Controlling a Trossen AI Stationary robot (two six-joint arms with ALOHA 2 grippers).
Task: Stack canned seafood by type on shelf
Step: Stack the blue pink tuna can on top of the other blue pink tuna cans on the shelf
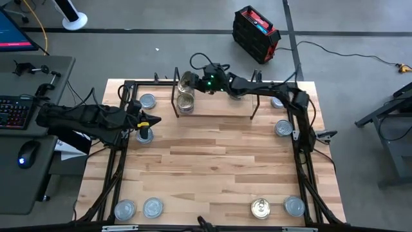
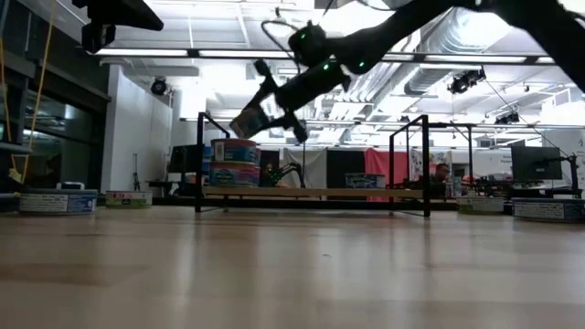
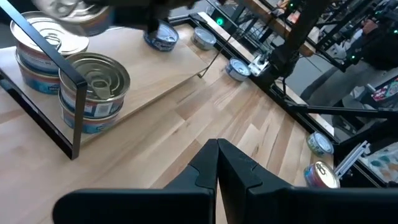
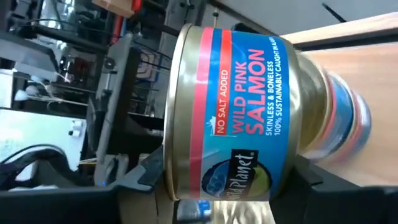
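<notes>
- Overhead, the right gripper [image 1: 188, 81] sits above the shelf [image 1: 219, 111], clamped partway on a salmon tin [image 1: 187, 80] over two stacks; the left gripper [image 1: 147, 121] waits near the table's left edge, fingers pressed together
- Level view: tin tilted above stack [image 2: 234, 162]; level it before lowering
- Right wrist: match the label to its stack

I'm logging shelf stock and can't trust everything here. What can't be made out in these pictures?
- Labels of the two tin stacks on the shelf: right wrist view, hidden and blurred behind the held salmon tin.
- The shelf stacks: low view, distant, partly behind the wire upright.
- Table-edge tins: high view, too small to tell type.
</notes>
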